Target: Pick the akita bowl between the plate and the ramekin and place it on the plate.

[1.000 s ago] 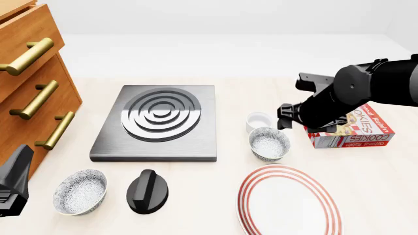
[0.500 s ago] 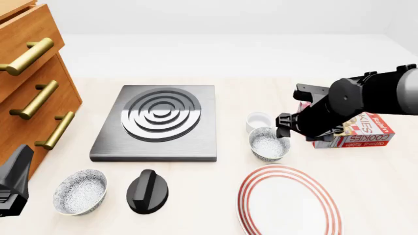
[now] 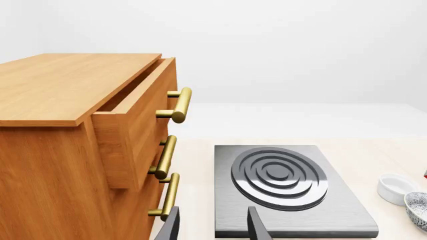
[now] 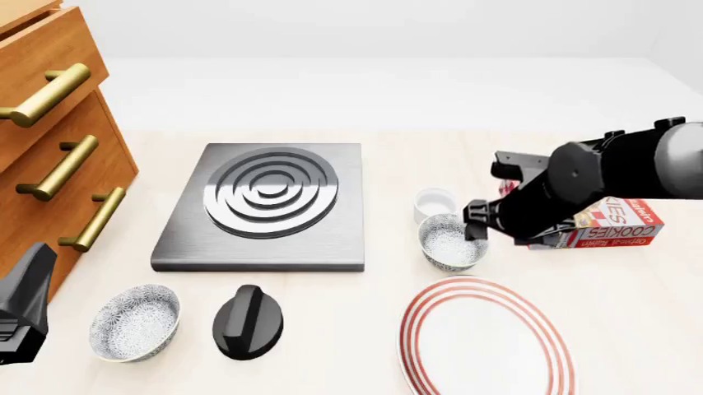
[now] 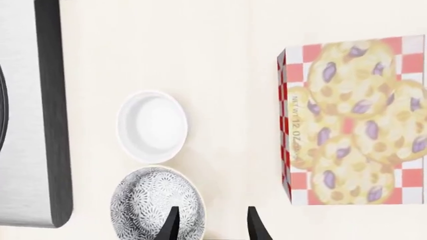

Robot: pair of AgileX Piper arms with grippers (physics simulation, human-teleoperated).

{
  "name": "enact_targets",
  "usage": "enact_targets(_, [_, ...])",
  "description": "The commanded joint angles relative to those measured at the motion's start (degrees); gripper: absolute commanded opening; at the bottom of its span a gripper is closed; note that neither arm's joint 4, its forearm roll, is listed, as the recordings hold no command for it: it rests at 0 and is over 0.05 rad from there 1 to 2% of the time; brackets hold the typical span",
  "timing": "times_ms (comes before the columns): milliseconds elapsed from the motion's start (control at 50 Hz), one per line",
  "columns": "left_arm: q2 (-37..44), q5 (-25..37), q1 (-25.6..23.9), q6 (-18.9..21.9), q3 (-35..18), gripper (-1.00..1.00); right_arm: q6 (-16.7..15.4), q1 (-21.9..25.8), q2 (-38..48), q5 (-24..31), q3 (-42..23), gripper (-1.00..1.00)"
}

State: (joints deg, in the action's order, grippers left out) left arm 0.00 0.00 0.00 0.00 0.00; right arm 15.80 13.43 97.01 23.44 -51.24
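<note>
The akita bowl [image 4: 453,241], grey-and-white speckled, stands between the small white ramekin [image 4: 436,202] and the red-ringed plate [image 4: 486,337]. My right gripper [image 4: 476,222] hangs at the bowl's right rim. In the right wrist view it is open [image 5: 211,227]: one finger stands over the akita bowl [image 5: 158,204] at its rim, the other over bare table. The ramekin [image 5: 152,126] lies just beyond. My left gripper [image 3: 212,230] is open and holds nothing, low at the near left by the drawers. A look-alike speckled bowl [image 4: 134,321] sits at the front left.
A black stove plate [image 4: 263,206] with silver rings lies mid-table, and a black knob [image 4: 249,322] lies in front of it. A wooden drawer unit [image 4: 49,156] with brass handles fills the left. A cookie box [image 4: 604,222] lies right of the akita bowl, partly behind my right arm.
My right arm has come down and moved left, bringing its gripper to the akita bowl's right rim. The bowl, plate, ramekin and left arm have not moved.
</note>
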Motion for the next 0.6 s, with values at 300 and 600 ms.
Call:
enact_targets(300, [0.0, 0.0, 0.0, 0.0, 0.0, 1.00, 0.2, 0.6, 1.0, -1.1, 1.0, 1.00])
enact_targets(600, [0.0, 0.0, 0.0, 0.0, 0.0, 1.00, 0.4, 0.6, 2.0, -2.2, 1.5, 1.00])
